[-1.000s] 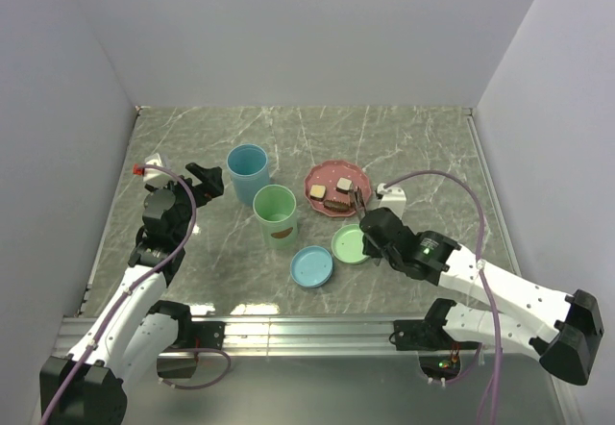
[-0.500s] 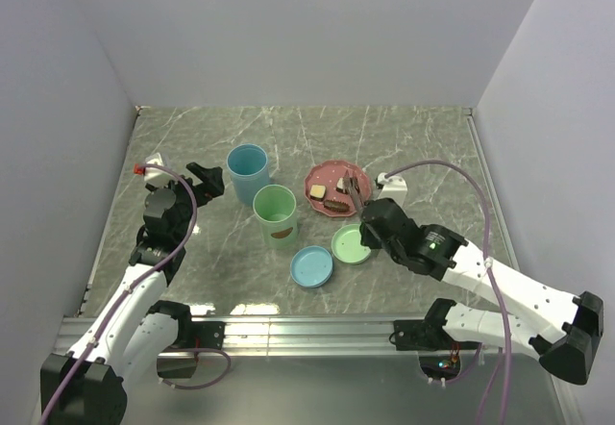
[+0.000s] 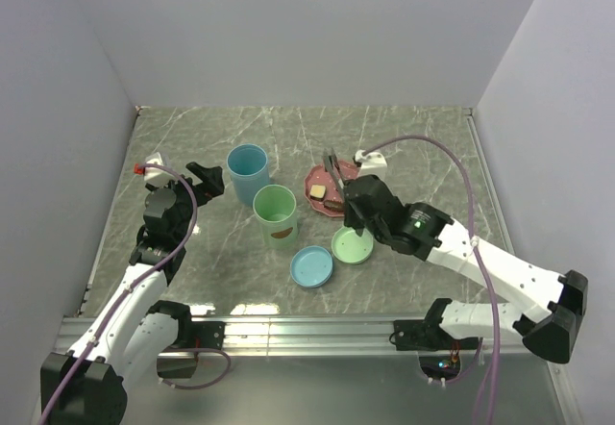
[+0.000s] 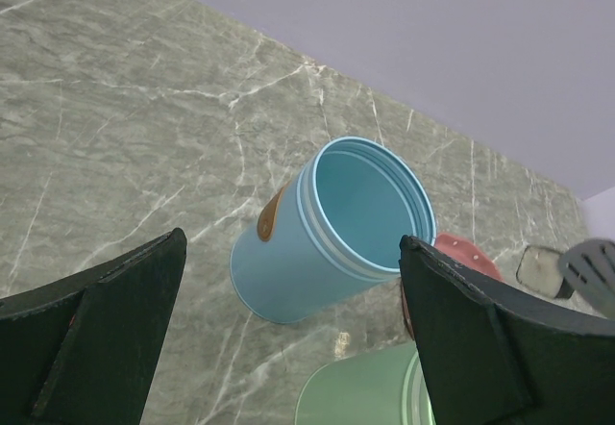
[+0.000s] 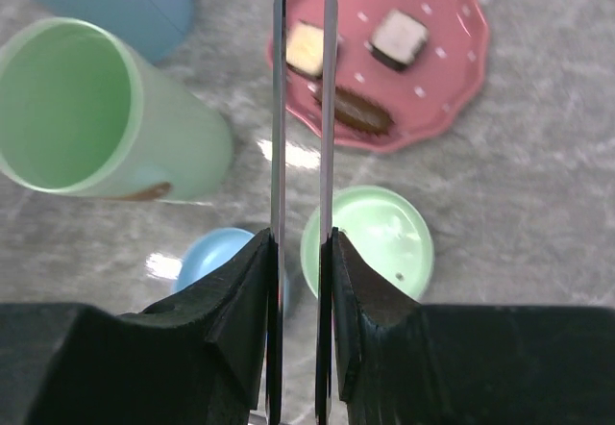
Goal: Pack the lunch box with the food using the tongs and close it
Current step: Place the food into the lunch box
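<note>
- Grey marbled table (image 3: 423,146), boxed in by plain pale walls, is carrying everything.
- All the food (image 5: 399,38) in view is lying on the pink dotted plate (image 5: 452,79): two square blocks and one long brown piece. No piece is showing inside either cup.
- Thin metal tongs (image 5: 328,156) are hanging over the plate's near side, their two arms running close and parallel. Their tips are running off the top of the wrist view, so I cannot tell whether they are pinching anything.
- Pressing in from both sides, the right hand (image 3: 352,204) is clamping the tongs.
- I cannot judge whether the picking step is done, with the tips out of the wrist view.
- If a piece is held, what is coming next is likely calling for the tips to carry it to a cup and let it go there without nudging the plate.
- Just beside the plate, the green cup (image 5: 183,146) is standing open, with the blue cup (image 4: 327,242) behind it.
- Near the arms, the green lid (image 5: 380,237) and blue lid (image 3: 312,265) are lying off the cups, so closing is not yet begun.
- Well apart from the plate, the left hand (image 3: 205,179) is hovering near the blue cup with its fingers spread wide, gripping nothing.
- Against a second ago, the right hand is sitting farther left and farther from its base.
- It has gone from beside the green lid to over the plate, and is now hiding one square block from above.
- Now the tongs are reaching past the plate's far rim.
- Cups, lids and left arm are sitting where they were.
</note>
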